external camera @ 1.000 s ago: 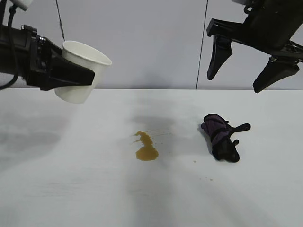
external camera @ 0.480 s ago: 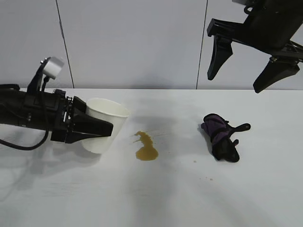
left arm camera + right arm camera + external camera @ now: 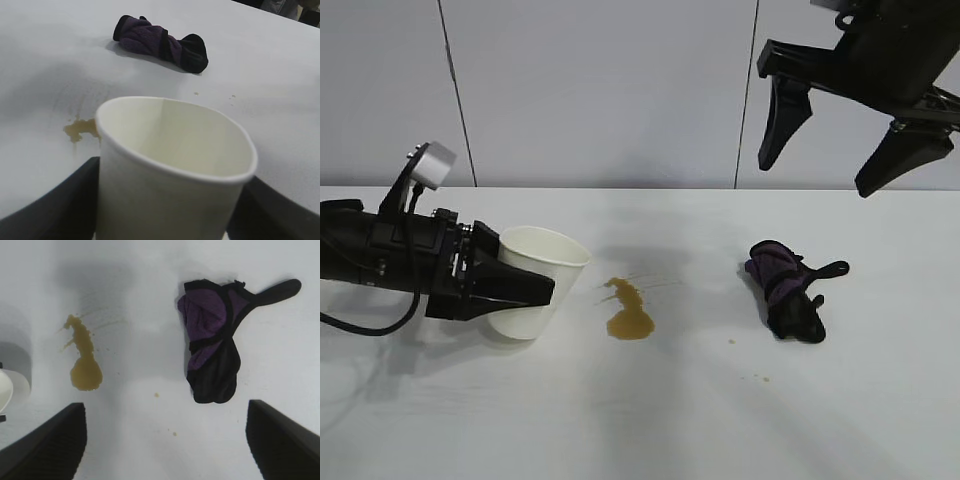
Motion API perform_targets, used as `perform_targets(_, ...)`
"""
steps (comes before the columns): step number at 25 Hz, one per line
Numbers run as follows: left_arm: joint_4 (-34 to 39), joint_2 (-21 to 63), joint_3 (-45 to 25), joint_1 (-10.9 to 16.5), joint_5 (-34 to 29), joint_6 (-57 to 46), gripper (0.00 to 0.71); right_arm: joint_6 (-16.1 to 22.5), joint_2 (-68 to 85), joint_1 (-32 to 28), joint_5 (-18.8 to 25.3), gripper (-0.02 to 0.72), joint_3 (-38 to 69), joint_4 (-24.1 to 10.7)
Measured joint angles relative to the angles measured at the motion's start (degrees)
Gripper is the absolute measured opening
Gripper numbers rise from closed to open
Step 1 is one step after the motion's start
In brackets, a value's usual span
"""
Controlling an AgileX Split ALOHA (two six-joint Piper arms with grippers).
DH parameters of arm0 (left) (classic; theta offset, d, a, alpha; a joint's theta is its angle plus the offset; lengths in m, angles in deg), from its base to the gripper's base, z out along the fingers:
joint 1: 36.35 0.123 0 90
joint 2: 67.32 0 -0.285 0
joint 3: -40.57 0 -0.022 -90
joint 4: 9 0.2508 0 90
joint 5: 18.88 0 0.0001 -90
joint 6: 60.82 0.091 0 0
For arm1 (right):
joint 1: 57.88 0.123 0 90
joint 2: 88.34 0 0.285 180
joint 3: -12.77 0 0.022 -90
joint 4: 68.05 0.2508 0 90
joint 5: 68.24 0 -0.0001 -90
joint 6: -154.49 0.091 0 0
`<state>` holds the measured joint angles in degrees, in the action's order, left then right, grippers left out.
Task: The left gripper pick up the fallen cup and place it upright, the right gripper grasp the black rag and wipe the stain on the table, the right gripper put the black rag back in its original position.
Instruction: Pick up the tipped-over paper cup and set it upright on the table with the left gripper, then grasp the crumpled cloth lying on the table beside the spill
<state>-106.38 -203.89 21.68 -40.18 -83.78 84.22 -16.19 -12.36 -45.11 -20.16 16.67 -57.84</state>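
Observation:
My left gripper (image 3: 515, 290) is shut on the white paper cup (image 3: 535, 280), which stands nearly upright, mouth up, low on the white table (image 3: 640, 420) at the left; in the left wrist view the cup (image 3: 170, 170) fills the space between the fingers. The amber stain (image 3: 628, 310) lies just right of the cup and shows in the right wrist view (image 3: 84, 365). The black rag (image 3: 788, 290) with purple folds lies right of centre and shows in both wrist views (image 3: 160, 44) (image 3: 212, 355). My right gripper (image 3: 825, 160) hangs open and empty high above the rag.
A few tiny brown droplets (image 3: 730, 342) lie between the stain and the rag. A grey panelled wall (image 3: 600, 90) runs behind the table's far edge.
My left gripper has lowered the cup from high at the upper left down to the table surface beside the stain. The right arm has not moved.

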Motion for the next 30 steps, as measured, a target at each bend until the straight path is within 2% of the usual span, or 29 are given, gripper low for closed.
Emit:
perform_targets(4, 0.0, 0.0, 0.0, 2.11, 0.0, -0.94, 0.457, -0.07, 0.0, 0.0, 0.16, 0.601, 0.0, 0.0)
perform_targets(7, 2.05, 0.0, 0.0, 2.34, 0.0, -0.92, 0.473, -0.07, 0.0, 0.0, 0.2, 0.601, 0.0, 0.0)
perform_targets(11, 4.98, 0.0, 0.0, 2.34, 0.0, -0.92, 0.615, -0.07, 0.0, 0.0, 0.2, 0.601, 0.0, 0.0)
perform_targets(13, 5.03, 0.0, 0.0, 2.34, 0.0, -0.92, 0.663, -0.07, 0.0, 0.0, 0.27, 0.601, 0.0, 0.0)
perform_targets(19, 7.57, 2.48, 0.0, 2.34, 0.0, -6.05, 0.69, -0.19, 0.0, 0.0, 1.18, 0.601, 0.0, 0.02)
perform_targets(22, 11.57, 7.16, 0.0, 2.34, 0.4, -13.65, 0.692, -0.19, 0.0, 0.0, 1.47, 0.601, 0.0, 0.06)
perform_targets(24, 14.12, 11.15, 0.0, 2.34, 2.87, -21.37, 0.693, -0.31, 0.0, 0.0, 1.47, 0.601, 0.0, 0.06)
perform_targets(26, 15.66, 16.04, 0.0, 2.34, 7.43, -33.86, 0.693, -0.37, 0.0, 0.0, 1.47, 0.601, 0.0, 0.06)
perform_targets(28, 17.04, 20.74, 0.08, 2.34, 13.11, -50.94, 0.693, -0.48, 0.0, 0.0, 1.47, 0.601, 0.0, 0.06)
perform_targets(30, 22.86, 24.92, 1.31, 2.25, 17.22, -66.99, 0.693, -1.13, 0.0, 0.0, 1.47, 0.601, 0.0, 0.06)
